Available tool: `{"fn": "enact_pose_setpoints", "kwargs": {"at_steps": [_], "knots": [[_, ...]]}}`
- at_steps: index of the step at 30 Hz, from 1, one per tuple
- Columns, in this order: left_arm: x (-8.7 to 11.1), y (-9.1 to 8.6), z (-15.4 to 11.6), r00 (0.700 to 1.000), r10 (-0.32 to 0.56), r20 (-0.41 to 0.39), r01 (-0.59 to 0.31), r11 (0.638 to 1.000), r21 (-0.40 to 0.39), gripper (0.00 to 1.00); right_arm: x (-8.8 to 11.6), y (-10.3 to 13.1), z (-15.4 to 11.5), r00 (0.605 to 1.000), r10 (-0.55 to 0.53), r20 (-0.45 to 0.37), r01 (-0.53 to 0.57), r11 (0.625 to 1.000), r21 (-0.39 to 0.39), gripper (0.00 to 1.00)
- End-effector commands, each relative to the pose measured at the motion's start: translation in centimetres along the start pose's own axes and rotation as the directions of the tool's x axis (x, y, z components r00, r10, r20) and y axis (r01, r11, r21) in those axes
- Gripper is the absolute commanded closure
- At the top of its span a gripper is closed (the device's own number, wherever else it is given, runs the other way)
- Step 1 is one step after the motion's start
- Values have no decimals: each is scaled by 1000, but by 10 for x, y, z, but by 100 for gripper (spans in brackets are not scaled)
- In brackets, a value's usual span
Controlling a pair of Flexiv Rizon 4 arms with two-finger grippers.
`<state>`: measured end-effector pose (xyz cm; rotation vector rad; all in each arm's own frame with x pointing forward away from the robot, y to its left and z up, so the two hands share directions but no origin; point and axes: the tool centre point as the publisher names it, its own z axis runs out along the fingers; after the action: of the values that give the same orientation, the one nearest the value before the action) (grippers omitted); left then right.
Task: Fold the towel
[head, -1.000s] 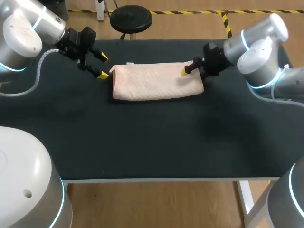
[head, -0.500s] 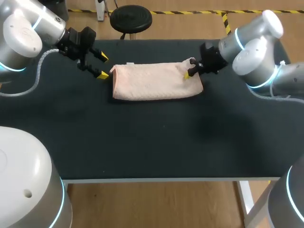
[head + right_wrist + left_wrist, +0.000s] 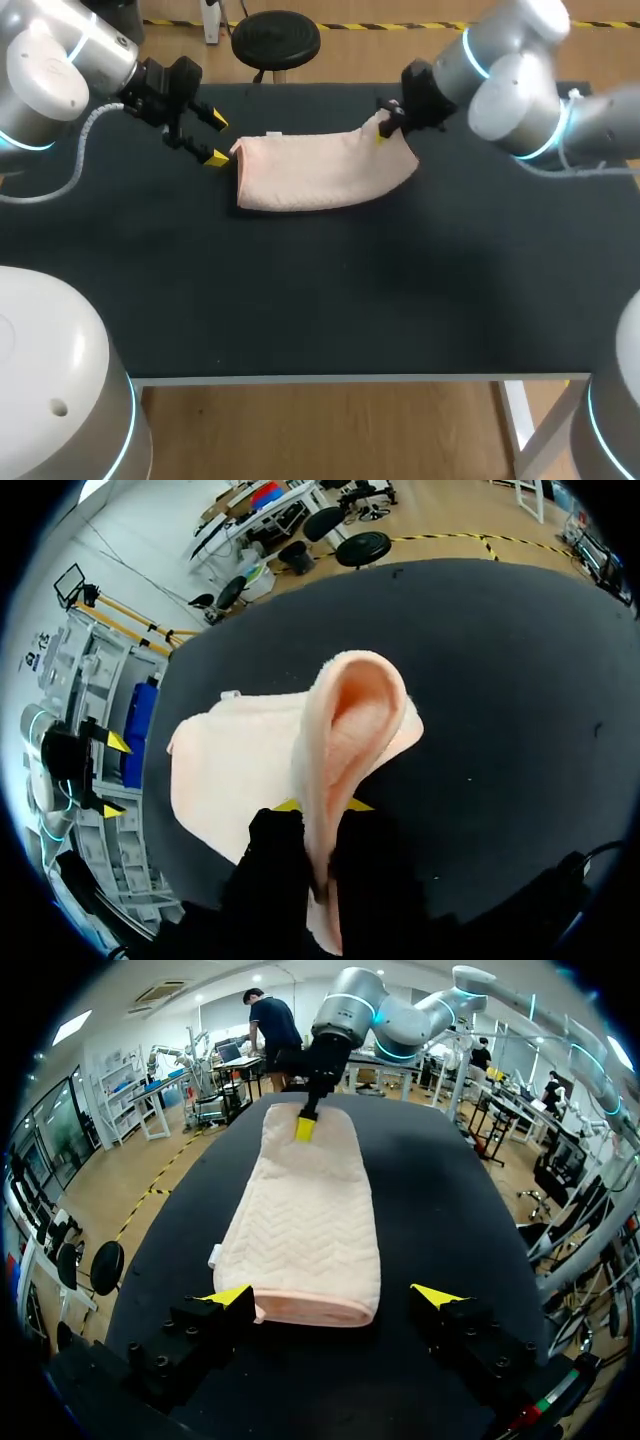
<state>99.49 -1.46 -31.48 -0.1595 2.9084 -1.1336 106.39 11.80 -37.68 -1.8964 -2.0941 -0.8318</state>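
Tabletop in front of us is black. Farther back, in the middle of it, lies our pink towel, folded into a long strip that runs from left to right. Most of it lies flat. Just beside its left end sits our left gripper, with its two yellow fingers spread wide apart and holding nothing; the towel's left end is not between the tips. At the far right corner, our right gripper has its fingers pressed together on the towel, pinching that corner. The corner is held up off the table, and the cloth curls over there like a little hood.
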Motion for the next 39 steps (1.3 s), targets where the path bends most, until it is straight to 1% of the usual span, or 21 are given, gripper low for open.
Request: {"fn": "enact_pose_setpoints", "kwargs": {"at_steps": [1, 3, 7, 11, 16, 20, 22, 28, 39], "knots": [[1, 1, 0, 1000, 1, 2, -1, 1000, 2, 0, 27, 4, -1, 998, 0, 58, 0, 1000, 2, 100], [1, 1, 0, 1000, 1, 2, -1, 1000, 2, 0, 40, 4, 3, 998, -14, 59, 14, 1000, -4, 100], [1, 1, 0, 1000, 1, 2, -1, 1000, 2, 0, 63, 1, 17, 997, -36, 62, 35, 999, 12, 100], [1, 1, 0, 1000, 1, 2, -1, 1000, 2, 0, 90, -3, 27, 996, -70, 47, 69, 997, 22, 100], [1, 1, 0, 1000, 1, 2, -1, 1000, 2, 0, 129, -8, 35, 989, -145, 38, 145, 989, 16, 100], [1, 1, 0, 1000, 1, 2, -1, 1000, 2, 0, 152, -14, 43, 981, -190, 26, 190, 981, 29, 98], [1, 1, 0, 1000, 1, 2, -1, 1000, 2, 0, 160, -17, 48, 979, -203, 29, 202, 979, 34, 100], [1, 1, 0, 1000, 1, 2, -1, 1000, 2, 0, 181, -22, 58, 975, -224, 5, 223, 974, 41, 100], [1, 1, 0, 1000, 1, 2, -1, 1000, 2, 0, 197, -25, 74, 973, -229, -16, 230, 972, 42, 100]]}}
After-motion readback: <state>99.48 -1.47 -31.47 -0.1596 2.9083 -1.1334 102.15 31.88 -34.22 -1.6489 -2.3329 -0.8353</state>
